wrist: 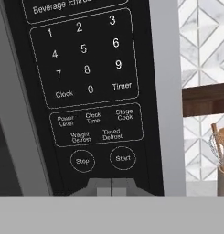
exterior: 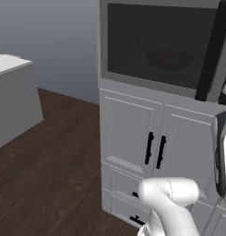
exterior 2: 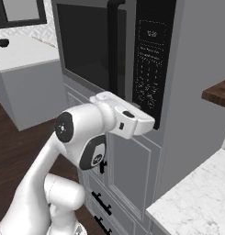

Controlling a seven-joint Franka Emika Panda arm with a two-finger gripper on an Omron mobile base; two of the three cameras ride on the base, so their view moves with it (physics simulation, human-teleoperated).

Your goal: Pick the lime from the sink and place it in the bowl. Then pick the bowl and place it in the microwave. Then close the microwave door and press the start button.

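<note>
White arm (exterior 2: 86, 133) holds shut jaws just below Start button (wrist: 122, 158).

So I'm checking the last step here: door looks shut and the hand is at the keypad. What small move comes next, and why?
Probably a short push forward and slightly right onto the Start button. The microwave door looks closed with the bowl dimly visible behind the glass, and the shut pincer sits just below the control panel, roughly between Stop and Start, so only the press seems left.
</note>
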